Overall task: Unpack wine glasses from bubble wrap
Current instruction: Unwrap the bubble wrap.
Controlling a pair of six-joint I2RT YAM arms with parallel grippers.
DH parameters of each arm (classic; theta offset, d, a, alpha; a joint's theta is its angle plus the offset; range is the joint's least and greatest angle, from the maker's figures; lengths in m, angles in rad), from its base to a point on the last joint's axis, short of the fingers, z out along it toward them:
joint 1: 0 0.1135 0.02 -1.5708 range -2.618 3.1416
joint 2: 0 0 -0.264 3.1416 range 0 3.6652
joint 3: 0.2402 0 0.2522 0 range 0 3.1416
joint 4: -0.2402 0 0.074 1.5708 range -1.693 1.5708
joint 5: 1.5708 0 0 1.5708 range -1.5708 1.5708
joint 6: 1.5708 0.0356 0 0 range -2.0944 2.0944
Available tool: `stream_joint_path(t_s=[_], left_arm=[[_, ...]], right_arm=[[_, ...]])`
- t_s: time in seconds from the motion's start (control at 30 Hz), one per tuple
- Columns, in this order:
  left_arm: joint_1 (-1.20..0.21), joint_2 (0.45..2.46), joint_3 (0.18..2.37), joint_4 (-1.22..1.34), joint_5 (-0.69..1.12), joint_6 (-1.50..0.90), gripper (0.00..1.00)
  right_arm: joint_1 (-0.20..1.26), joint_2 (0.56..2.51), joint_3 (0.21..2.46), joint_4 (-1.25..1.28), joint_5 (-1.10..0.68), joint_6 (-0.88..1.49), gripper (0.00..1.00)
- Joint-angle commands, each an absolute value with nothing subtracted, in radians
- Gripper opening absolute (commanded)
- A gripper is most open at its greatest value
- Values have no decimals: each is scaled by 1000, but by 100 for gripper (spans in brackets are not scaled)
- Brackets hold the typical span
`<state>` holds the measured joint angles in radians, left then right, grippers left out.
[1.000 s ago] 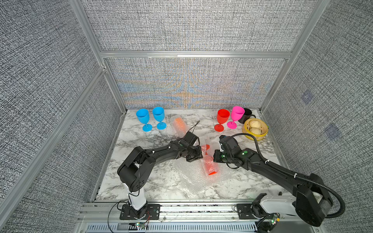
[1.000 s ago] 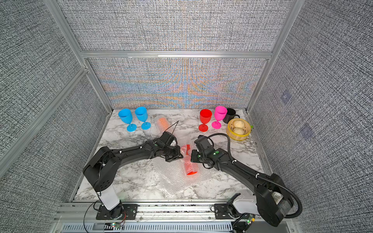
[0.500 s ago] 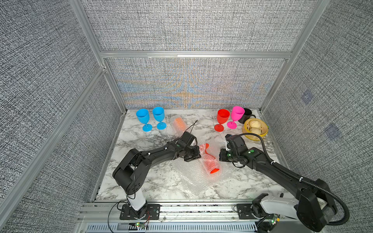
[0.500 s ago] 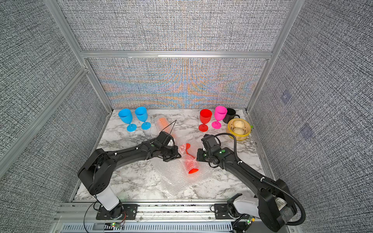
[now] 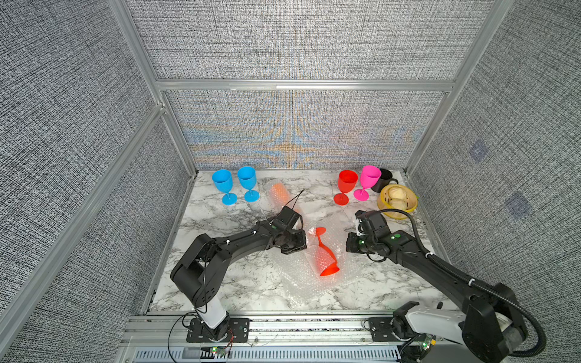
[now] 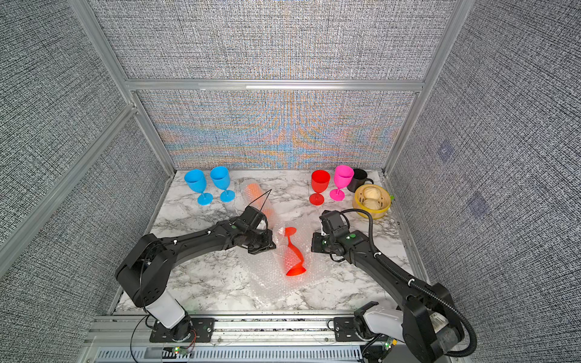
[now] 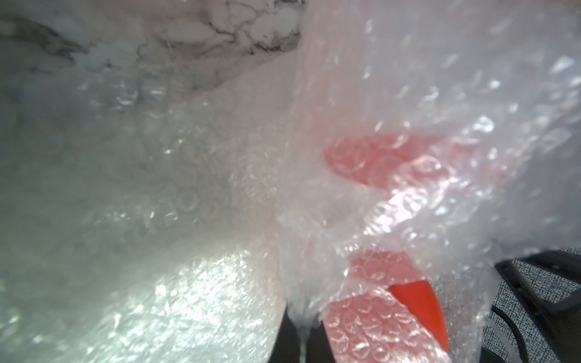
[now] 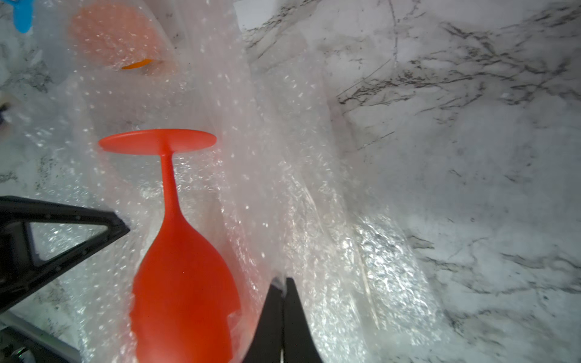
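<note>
Marble top [image 5: 226, 283]: my L gripper [image 5: 305, 242] & R gripper [image 8: 283, 298] each pinch bubble wrap [image 5: 292, 283] edges, prob. to bare red goblet [image 5: 325, 259].

Robot lab cell: grey fabric walls [image 5: 298, 41], aluminium frame [image 5: 301, 85], marbled tabletop [image 5: 251, 289]

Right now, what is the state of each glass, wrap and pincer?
blue glasses: upright, unwrapped
back red glass: upright, unwrapped
pink glass: upright, unwrapped
orange glass: lying, wrapped
front red glass: lying, mostly uncovered
front wrap: spread open
left pincer: shut on front wrap
right pincer: shut on front wrap
</note>
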<state>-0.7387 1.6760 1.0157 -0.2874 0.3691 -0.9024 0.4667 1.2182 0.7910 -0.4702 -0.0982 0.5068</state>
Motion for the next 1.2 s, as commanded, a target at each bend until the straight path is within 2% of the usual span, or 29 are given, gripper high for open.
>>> stream_joint_path(t_s=[0.0, 0.1, 0.17, 0.23, 0.47, 0.6, 0.97, 1.0, 1.17], left_arm=[[-732, 1648, 1010, -331, 376, -869, 14], [-722, 1606, 1001, -372, 373, -859, 44], [-714, 1571, 1001, -408, 367, -846, 53], [-705, 1531, 1012, -460, 350, -823, 57], [-689, 1384, 1083, -621, 263, -727, 60], [-691, 1351, 1117, -607, 285, -732, 60], [-782, 1569, 1128, -455, 350, -823, 59], [-782, 1582, 1139, -468, 342, -820, 59], [-781, 1628, 1107, -458, 322, -819, 58]], right_arm=[[467, 1216, 791, -432, -170, 473, 0], [467, 1221, 793, -430, -196, 462, 0], [466, 1219, 789, -423, -207, 462, 0], [467, 1214, 784, -414, -215, 468, 0], [468, 1212, 777, -391, -261, 482, 0], [467, 1213, 772, -374, -282, 494, 0], [467, 1205, 778, -409, -249, 490, 0], [466, 1203, 782, -421, -237, 489, 2], [454, 1170, 803, -463, -214, 475, 24]])
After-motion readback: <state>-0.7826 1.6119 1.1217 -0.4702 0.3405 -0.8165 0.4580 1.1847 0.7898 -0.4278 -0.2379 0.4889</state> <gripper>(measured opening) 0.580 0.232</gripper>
